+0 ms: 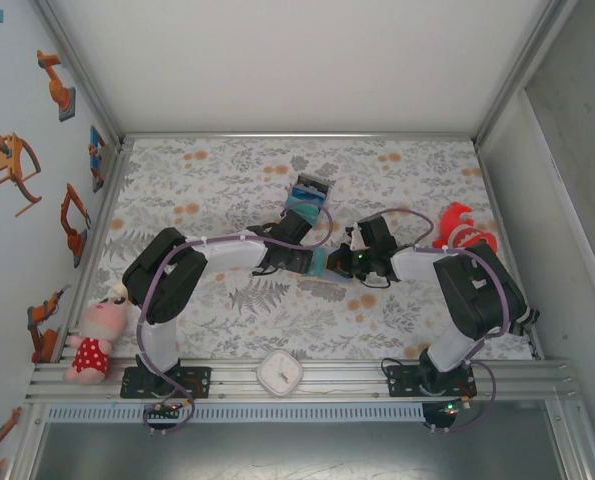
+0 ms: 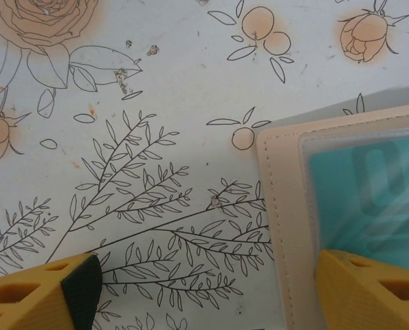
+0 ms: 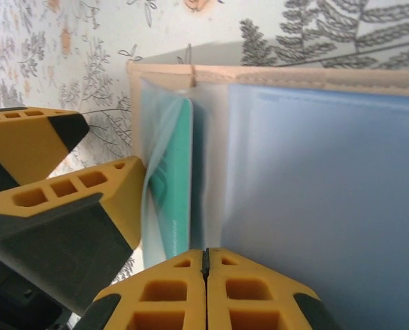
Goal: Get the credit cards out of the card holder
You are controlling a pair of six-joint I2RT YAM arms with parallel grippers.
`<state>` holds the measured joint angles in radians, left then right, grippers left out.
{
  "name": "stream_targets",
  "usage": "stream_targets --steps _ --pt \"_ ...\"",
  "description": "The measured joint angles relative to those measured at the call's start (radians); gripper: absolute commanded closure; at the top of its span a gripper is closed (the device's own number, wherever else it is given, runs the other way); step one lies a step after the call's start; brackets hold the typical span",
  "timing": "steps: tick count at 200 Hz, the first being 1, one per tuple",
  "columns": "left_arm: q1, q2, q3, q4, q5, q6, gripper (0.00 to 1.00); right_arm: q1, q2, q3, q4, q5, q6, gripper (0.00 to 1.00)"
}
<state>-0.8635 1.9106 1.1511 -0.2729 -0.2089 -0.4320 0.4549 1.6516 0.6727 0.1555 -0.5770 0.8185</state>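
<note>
Tan card holder | left end effector splayed astride edge | right end effector together

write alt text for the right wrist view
An open tan card holder lies on a floral tablecloth, a teal card tucked in one of its clear sleeves. The right arm's yellow jaws are shut at the bottom of the frame; the left arm's jaws stand open beside the card.

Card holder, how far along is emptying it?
Done: the card holder lies open on the table. In hand: the left gripper straddles its edge, open; the right gripper is shut at its near edge. Left: a teal card sits inside the clear sleeve, so pulling cards out remains.
</note>
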Motion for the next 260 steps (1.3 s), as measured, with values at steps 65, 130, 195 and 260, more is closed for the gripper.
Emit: stream_targets --steps 65,130,195,260 --pt "0.0 0.0 0.0 -0.001 0.0 -0.004 0.19 0.0 0.0 -0.002 0.037 -0.009 0.02 0.84" --pt "0.0 -0.001 -0.001 -0.001 0.0 -0.007 0.19 0.018 0.037 -0.002 0.074 -0.01 0.024 0.84" --pt "0.002 -0.013 -0.016 -0.006 -0.023 -0.031 0.2 0.027 0.075 0.01 0.128 -0.04 0.047 1.0" --pt "0.003 -0.013 -0.019 -0.008 -0.026 -0.057 0.21 0.026 0.051 0.025 0.058 -0.019 0.019 1.0"
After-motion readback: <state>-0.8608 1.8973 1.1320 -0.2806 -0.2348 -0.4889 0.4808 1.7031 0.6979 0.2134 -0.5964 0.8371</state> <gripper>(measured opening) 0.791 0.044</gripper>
